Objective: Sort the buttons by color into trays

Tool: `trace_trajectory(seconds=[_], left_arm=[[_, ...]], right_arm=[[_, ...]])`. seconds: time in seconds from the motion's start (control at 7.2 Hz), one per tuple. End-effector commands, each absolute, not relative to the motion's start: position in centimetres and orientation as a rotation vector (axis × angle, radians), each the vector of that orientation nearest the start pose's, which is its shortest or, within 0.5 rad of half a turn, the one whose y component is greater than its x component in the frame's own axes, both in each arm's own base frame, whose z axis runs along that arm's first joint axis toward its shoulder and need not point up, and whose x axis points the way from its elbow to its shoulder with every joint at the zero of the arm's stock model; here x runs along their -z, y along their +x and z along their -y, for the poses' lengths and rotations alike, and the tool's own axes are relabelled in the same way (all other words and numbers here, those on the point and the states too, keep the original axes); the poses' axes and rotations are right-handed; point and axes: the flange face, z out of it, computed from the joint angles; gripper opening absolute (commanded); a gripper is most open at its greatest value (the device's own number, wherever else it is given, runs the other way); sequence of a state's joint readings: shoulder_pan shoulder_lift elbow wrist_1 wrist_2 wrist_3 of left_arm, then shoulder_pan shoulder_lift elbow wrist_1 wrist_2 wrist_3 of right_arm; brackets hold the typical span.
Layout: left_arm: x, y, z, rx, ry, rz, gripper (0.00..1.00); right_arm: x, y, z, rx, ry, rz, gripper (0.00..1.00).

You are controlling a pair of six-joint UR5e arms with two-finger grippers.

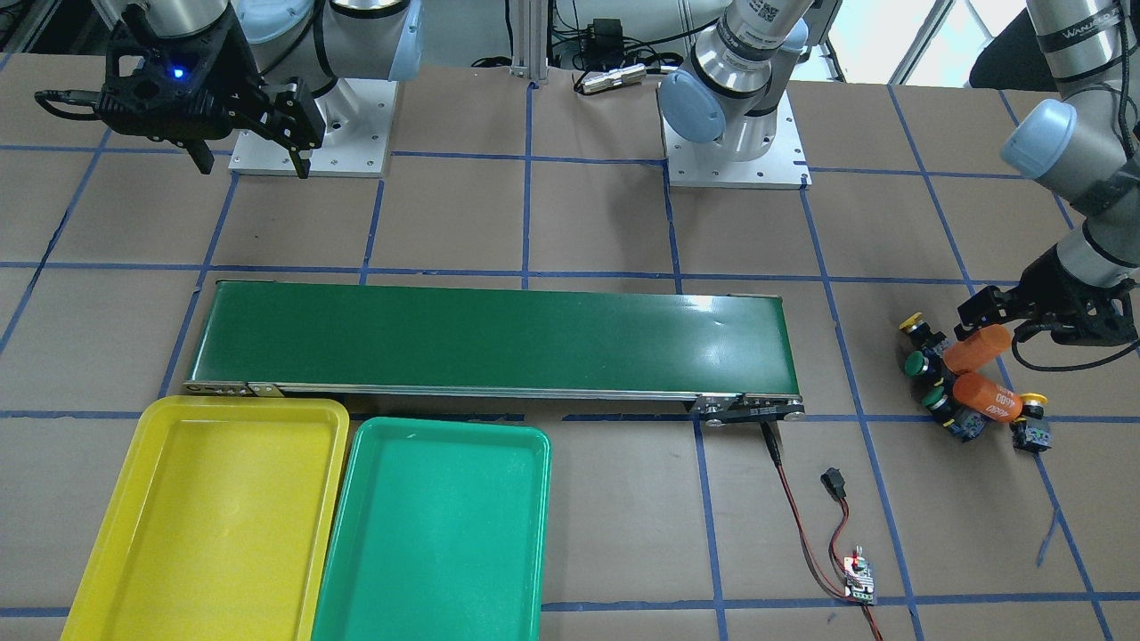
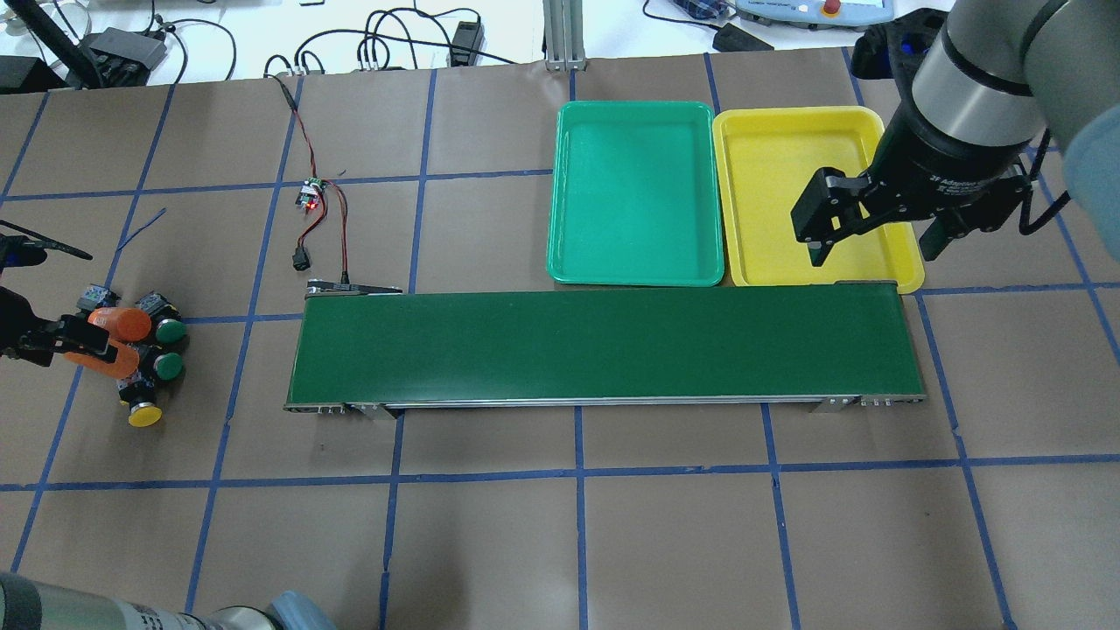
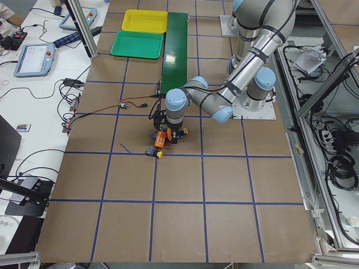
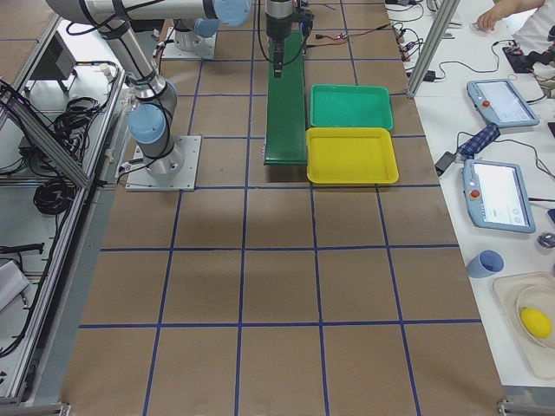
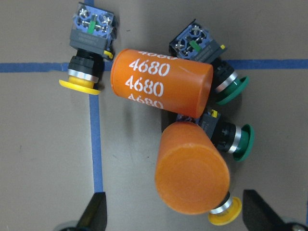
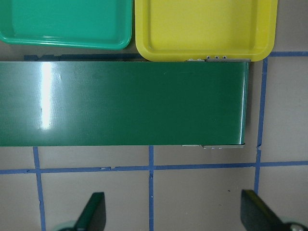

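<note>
L gripper (image 5: 175,216) is open, fingers wide apart, low over the cluster at the bench (image 2: 525,525) end on robot's left; its fingertips stand either side of the nearer orange cyl. (image 5: 192,173) w/o touching it; this cyl. looks tilted, one end toward the wrist cam. The second orange cyl. (image 5: 161,82), marked 4680, lies on its side just beside it. All 4 btns lie on the bench around these two: first yellow btn (image 5: 84,62) just beside the 4680 cyl.'s end, on a blue tape line; first green btn (image 5: 226,82) and second green btn (image 5: 236,139) at the other side, bodies partly under the cyls.; second yellow btn (image 5: 224,214) mostly hidden below the tilted cyl., but the cap and silver collar show. Yellow tray (image 2: 787,122) and green tray (image 2: 634,192) sit side by side along the dark-green conveyor (image 2: 604,346), on its side away from the robot, well apart from the btns. R gripper (image 2: 875,245) is open too, holding nothing; it hangs above the conveyor end next to the yellow tray. A small circuit board (image 2: 308,194) w/ red-black wires lies near the conveyor's other end.
</note>
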State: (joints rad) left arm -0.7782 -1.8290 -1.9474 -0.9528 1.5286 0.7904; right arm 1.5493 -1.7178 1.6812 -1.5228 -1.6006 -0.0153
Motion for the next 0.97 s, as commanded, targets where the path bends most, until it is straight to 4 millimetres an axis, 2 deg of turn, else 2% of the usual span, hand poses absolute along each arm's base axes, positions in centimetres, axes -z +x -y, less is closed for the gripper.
trace_trajectory(seconds=[0.0, 0.14, 0.42, 0.56, 0.69, 0.83], left_arm=[[-23.6, 27.2, 46.7, 0.030, 0.004, -3.195, 0.79], [-23.6, 26.8, 46.9, 0.028, 0.018, -3.194, 0.53], [-24.5, 26.1, 47.3, 0.032, 0.053, -3.184, 0.49], [-26.2, 25.4, 47.7, 0.061, 0.087, -3.156, 0.28], [-27.4, 24.3, 48.2, 0.083, 0.107, -3.139, 0.23], [-29.4, 21.8, 48.6, 0.110, 0.148, -3.123, 0.25]], right_arm=[[-49.6, 12.1, 43.2, -0.018, 0.014, -3.172, 1.00], [-49.6, 12.1, 43.2, -0.018, 0.017, -3.172, 1.00], [-49.7, 12.1, 43.1, -0.020, 0.017, -3.173, 1.00], [-49.5, 12.1, 43.2, -0.023, 0.019, -3.175, 1.00], [-49.6, 12.1, 43.2, -0.013, 0.019, -3.174, 1.00], [-49.6, 12.1, 43.3, -0.008, 0.017, -3.175, 1.00]])
